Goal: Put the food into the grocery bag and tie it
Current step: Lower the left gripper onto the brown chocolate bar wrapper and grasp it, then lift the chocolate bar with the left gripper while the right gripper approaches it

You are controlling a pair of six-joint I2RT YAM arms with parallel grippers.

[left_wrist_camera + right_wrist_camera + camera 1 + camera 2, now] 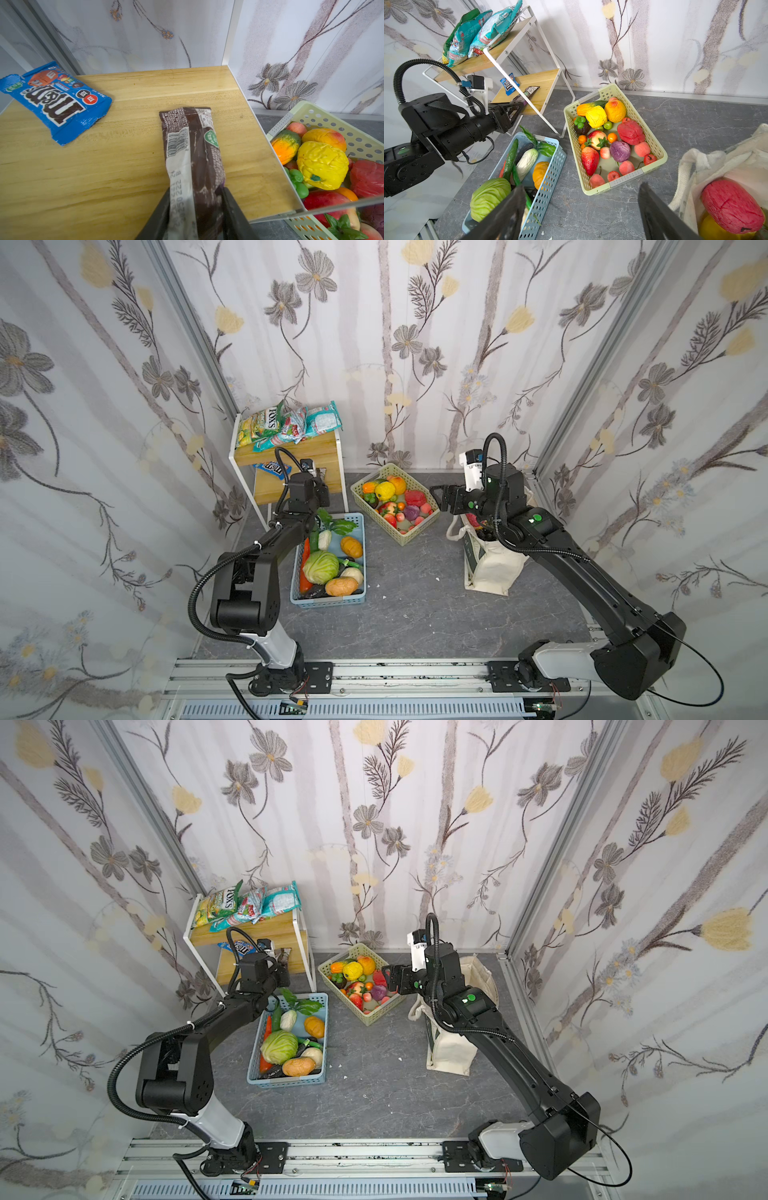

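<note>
A brown bar wrapper (191, 145) lies on the lower wooden shelf (104, 176) of the white-framed rack. My left gripper (196, 190) is shut on its near end, one finger against each long side. In the right wrist view the same gripper (517, 106) reaches in at the shelf's edge. The cream grocery bag (494, 568) (451, 1052) stands on the right with its mouth open. Inside it are a pink-red knobbly fruit (733, 205) and a yellow fruit (712, 230). My right gripper (581, 207) (440, 497) hangs open and empty over the floor beside the bag.
A blue M&M's packet (56, 101) shares the lower shelf. The FOX'S packet (262, 427) and teal snack bags (320, 420) sit on the top shelf. A beige basket (415, 537) holds toy fruit, and a light blue basket (328, 601) holds toy vegetables.
</note>
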